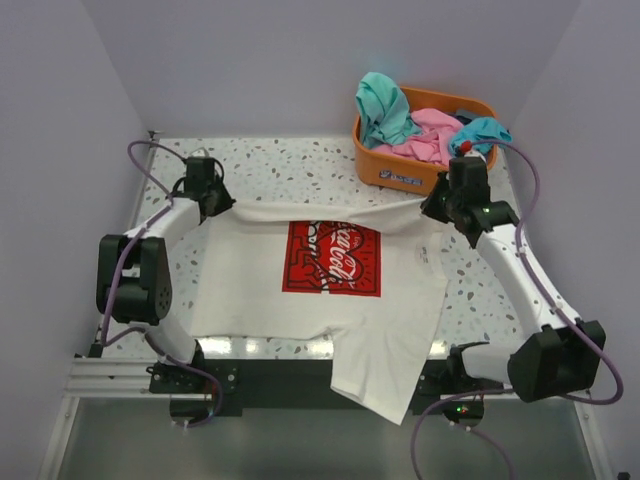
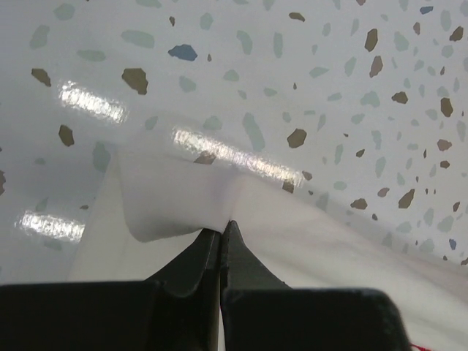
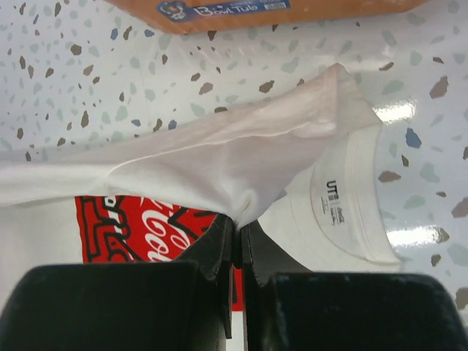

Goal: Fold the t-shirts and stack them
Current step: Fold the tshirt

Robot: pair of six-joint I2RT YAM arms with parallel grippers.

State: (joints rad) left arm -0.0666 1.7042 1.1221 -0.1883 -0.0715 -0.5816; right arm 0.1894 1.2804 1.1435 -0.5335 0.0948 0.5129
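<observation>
White speckled terrazzo tabletop fills mid-frame. On it our cream-white cloth t-shirt with the red rectangular print lies spread, its upper edge pulled taut. Our left gripper, centre-left, and right gripper, centre-right, each pinch that edge. We should carry both ends down-frame evenly, keeping the tension.

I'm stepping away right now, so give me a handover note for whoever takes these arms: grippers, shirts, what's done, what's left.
Left gripper: shut on the white t-shirt, far edge.
Right gripper: shut on that edge, near the collar.
Shirt spread on the table, one end hanging off the near side.
Teal shirt and pink shirt: in the orange basket.
Done: none folded. Left: fold all, stack.
</observation>
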